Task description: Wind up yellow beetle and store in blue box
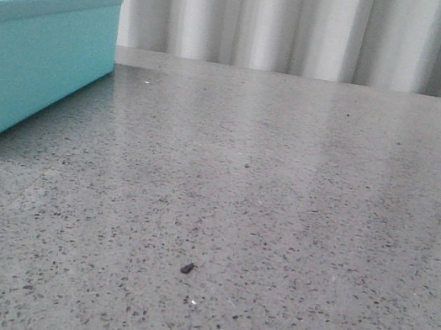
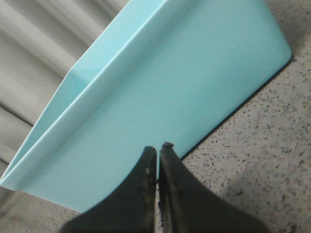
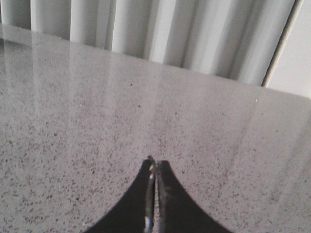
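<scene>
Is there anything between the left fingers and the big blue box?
No. In the left wrist view, the shut left gripper points at the blue box, and nothing shows between them.

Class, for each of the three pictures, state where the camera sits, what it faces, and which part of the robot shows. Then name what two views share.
Front view: low over the grey table, facing forward to a pleated curtain; the blue box stands far left; no robot part shows.
Left wrist view: on the left arm, facing the box's side; the left gripper shows, shut.
Right wrist view: on the right arm, facing bare table and curtain; the right gripper shows, shut.
Shared: front and left wrist both show the box.
</scene>
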`<state>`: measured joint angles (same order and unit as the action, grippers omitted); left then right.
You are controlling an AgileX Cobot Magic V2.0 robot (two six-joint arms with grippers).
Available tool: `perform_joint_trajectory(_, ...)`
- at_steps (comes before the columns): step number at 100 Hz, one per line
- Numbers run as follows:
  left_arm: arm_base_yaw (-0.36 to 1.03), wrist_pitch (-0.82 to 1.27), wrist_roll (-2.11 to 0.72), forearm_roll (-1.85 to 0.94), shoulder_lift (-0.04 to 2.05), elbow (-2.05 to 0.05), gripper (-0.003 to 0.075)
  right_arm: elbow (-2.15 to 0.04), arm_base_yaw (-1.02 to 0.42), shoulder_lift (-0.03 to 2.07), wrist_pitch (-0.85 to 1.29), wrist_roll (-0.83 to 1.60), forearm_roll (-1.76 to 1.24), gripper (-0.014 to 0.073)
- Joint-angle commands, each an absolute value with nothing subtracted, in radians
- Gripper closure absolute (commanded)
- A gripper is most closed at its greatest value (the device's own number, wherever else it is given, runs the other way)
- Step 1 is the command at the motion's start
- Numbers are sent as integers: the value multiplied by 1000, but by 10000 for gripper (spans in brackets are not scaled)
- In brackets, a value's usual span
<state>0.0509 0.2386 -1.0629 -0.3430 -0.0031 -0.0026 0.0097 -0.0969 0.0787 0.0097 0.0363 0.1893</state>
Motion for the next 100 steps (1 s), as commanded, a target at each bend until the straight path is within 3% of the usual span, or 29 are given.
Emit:
perform_joint_trajectory(1,45,172,-1056,-354,-35,25,741,35,-98,58,-27,36,186,635)
perform_joint_trajectory(38,45,172,-1056,-354,-35,25,741,35,-98,-31,168,36,180,635)
perform_joint_trajectory(100,45,172,-1056,-354,-35,25,741,35,-98,-31,308,36,180,635)
